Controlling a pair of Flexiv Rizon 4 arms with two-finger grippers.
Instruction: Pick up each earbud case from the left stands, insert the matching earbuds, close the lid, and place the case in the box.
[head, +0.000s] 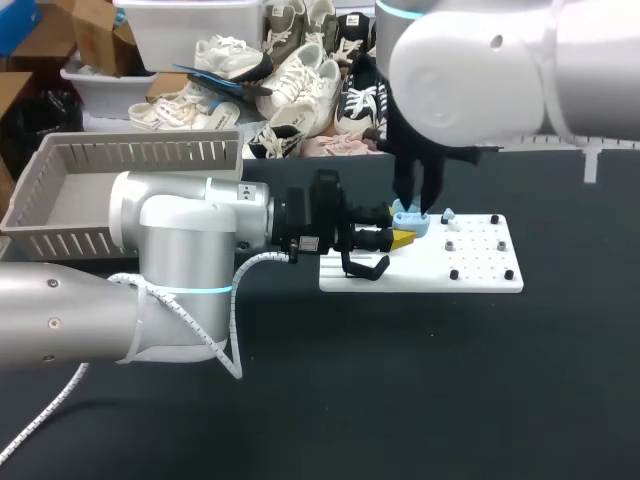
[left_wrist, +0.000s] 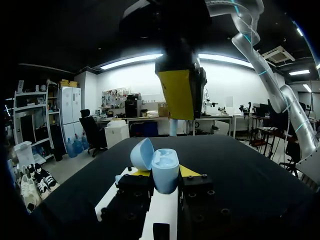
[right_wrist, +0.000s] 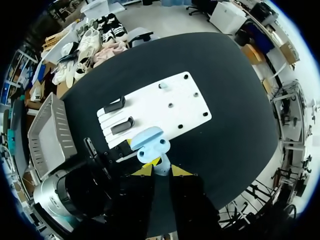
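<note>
A light blue earbud case (head: 411, 221) (left_wrist: 164, 169) (right_wrist: 150, 143) is held with its lid open over the white board's left part. My left gripper (head: 402, 238) (left_wrist: 165, 181) is shut on it from the sides. Straight above the open case hangs my right gripper (head: 415, 208) (right_wrist: 161, 170), shut on a light blue earbud (right_wrist: 161, 166) (left_wrist: 172, 128) whose stem points down toward the case. A second light blue earbud (head: 447, 214) (right_wrist: 162, 85) sits on the board just past the case.
The white board (head: 485, 272) (right_wrist: 175, 107) carries two black stands (right_wrist: 121, 125) and several small black pegs. One stand (head: 366, 268) lies under my left gripper. A grey slotted basket (head: 130, 152) (right_wrist: 47, 135) stands at the table's far left.
</note>
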